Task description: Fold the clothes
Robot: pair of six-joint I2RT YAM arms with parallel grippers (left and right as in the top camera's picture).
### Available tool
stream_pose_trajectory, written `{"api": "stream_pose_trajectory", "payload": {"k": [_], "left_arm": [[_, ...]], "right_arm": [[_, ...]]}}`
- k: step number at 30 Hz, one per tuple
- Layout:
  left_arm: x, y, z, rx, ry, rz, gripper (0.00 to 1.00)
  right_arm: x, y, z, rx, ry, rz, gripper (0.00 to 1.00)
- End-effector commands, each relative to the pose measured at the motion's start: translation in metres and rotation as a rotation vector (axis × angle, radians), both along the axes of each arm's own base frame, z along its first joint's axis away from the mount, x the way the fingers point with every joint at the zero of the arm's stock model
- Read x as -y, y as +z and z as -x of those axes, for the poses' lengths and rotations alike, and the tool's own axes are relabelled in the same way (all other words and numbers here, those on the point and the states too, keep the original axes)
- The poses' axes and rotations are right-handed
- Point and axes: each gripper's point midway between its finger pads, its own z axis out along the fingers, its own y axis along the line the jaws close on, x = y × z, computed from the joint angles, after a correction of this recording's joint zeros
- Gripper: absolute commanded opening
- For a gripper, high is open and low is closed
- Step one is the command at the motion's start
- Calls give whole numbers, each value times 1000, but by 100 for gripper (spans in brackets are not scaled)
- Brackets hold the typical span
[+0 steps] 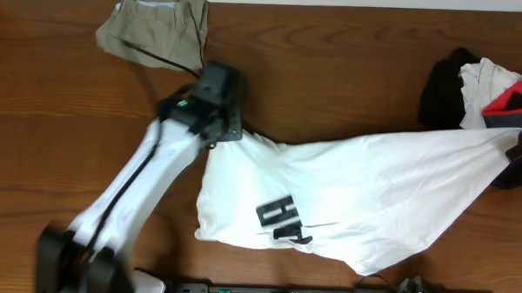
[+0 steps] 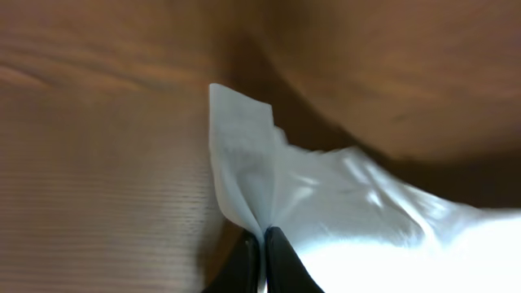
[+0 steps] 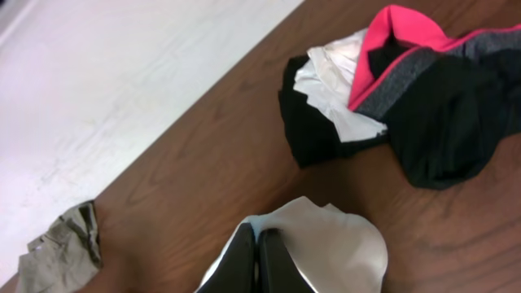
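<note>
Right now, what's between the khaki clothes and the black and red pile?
Just bare wooden table between the khaki clothes and the pile, in the overhead view. The white top lies off that line.

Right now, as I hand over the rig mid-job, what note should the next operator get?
Left gripper: shut on a corner of the white top, at its left end.
Right gripper: shut on the white top's right end.
White top: held up over the table between both grippers, black mark up, not yet folded.
Khaki piece: folded at the far left.
Black, white and red pile: far right, heaped unfolded.
Left to do: fold the white top and the pile.
</note>
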Motion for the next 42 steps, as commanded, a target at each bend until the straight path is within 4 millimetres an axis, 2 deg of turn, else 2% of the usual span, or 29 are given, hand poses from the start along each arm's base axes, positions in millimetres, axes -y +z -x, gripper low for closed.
{"api": "stream_pose_trajectory", "payload": {"k": [1, 5, 13, 19, 23, 26, 30, 31, 36, 39, 40, 42], "left_arm": [[-9, 60, 6, 154, 7, 48, 6], [-17, 113, 28, 296, 7, 103, 6], [-36, 186, 77, 513, 32, 211, 6], [-52, 255, 121, 727, 40, 315, 6], [-62, 292, 148, 814, 62, 384, 6], [-62, 310, 161, 855, 37, 420, 11], [-61, 328, 172, 899, 13, 465, 10], [-61, 333, 172, 914, 13, 470, 6], [-64, 362, 170, 1025, 22, 504, 6], [-63, 360, 169, 1019, 22, 501, 6], [-62, 355, 167, 998, 23, 493, 13], [-60, 334, 161, 920, 27, 462, 36]], "right_arm": [[-8, 23, 3, 55, 32, 37, 1], [-12, 37, 9, 72, 35, 46, 1], [-27, 61, 25, 97, 57, 46, 1], [-51, 93, 38, 166, 151, 75, 1], [-72, 114, 48, 227, 233, 73, 1], [-82, 125, 52, 262, 269, 69, 1], [-83, 129, 53, 276, 266, 53, 1], [-83, 130, 52, 280, 263, 51, 1], [-77, 141, 45, 327, 235, 50, 1], [-76, 143, 44, 333, 233, 47, 1], [-76, 141, 44, 327, 232, 43, 1], [-75, 138, 43, 312, 235, 40, 1]]}}
